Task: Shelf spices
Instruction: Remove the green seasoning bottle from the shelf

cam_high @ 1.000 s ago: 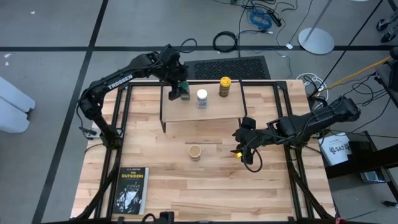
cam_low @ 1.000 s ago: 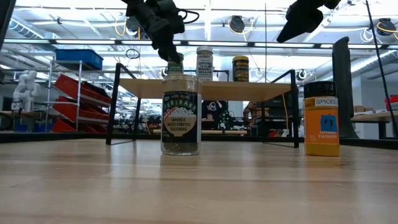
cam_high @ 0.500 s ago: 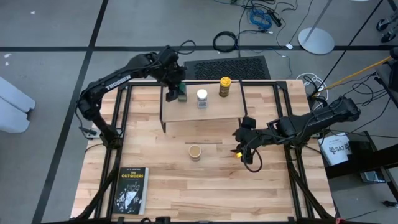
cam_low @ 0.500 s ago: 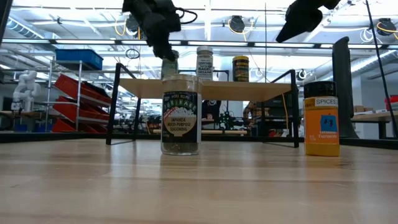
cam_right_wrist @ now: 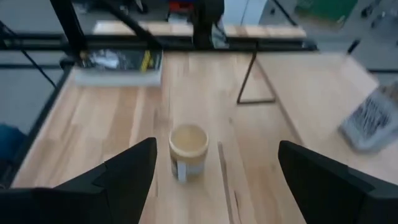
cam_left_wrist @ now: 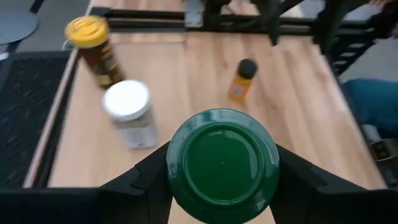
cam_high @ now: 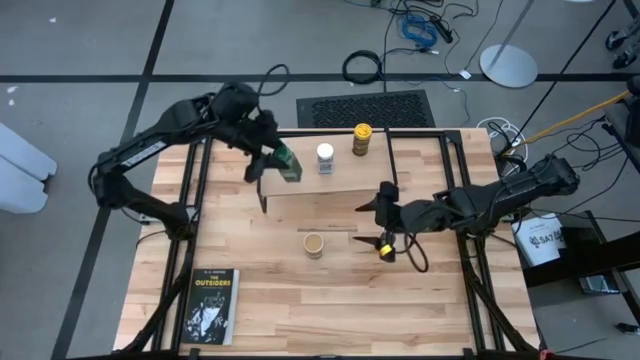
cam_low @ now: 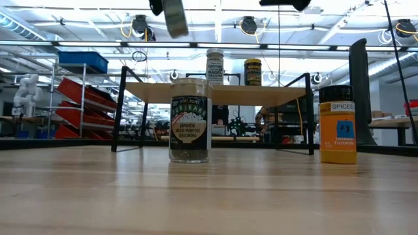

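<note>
High view: near on the desk (cam_high: pixel 270 300) stands the tan-lidded jar (cam_high: pixel 314 244), with the orange jar (cam_high: pixel 385 246) below the spread-open, empty right tool (cam_high: pixel 376 218). Farther, the left tool (cam_high: pixel 272 163) clamps the green-lidded jar (cam_high: pixel 288 163) above the shelf (cam_high: pixel 340 181), beside the white-lidded jar (cam_high: pixel 325 155) and yellow-lidded jar (cam_high: pixel 361 135).

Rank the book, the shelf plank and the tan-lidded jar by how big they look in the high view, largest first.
1. Shelf: its light plank covers the most area.
2. Book: clearly smaller than the plank.
3. Tan-lidded jar: by far the smallest; only its lid and a strip of its side show from above.

The shelf stands raised, slightly nearer the camera, but the gap is too large to change the order.
</note>
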You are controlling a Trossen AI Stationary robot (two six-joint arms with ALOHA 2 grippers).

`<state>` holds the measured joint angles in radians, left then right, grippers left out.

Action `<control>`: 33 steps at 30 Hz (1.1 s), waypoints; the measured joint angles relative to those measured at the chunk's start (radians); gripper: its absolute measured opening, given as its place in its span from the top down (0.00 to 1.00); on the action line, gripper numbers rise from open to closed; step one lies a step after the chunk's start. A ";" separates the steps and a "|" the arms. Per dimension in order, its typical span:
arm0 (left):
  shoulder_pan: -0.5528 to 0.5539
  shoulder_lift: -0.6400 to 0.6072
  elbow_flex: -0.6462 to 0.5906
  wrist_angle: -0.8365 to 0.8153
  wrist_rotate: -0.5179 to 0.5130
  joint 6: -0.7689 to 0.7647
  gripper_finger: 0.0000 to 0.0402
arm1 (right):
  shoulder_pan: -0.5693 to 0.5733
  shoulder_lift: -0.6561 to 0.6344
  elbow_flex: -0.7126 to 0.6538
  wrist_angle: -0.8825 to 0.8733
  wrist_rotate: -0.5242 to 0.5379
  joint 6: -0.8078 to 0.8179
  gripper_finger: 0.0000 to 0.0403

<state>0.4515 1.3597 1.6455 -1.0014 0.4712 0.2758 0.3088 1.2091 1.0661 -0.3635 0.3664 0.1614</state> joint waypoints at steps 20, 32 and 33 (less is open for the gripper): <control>-0.290 0.060 0.000 0.209 -0.132 -0.175 0.50 | 0.001 0.076 0.190 0.013 -0.009 -0.100 0.16; -0.376 0.140 0.000 0.235 -0.192 -0.193 0.50 | -0.054 0.136 0.191 0.084 0.040 -0.053 0.07; -0.383 0.146 0.000 0.240 -0.199 -0.193 0.50 | -0.057 0.136 0.191 0.078 0.046 -0.048 0.07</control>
<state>0.0681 1.5062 1.6459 -0.7618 0.2718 0.0831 0.2521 1.3449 1.2568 -0.2855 0.4125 0.1139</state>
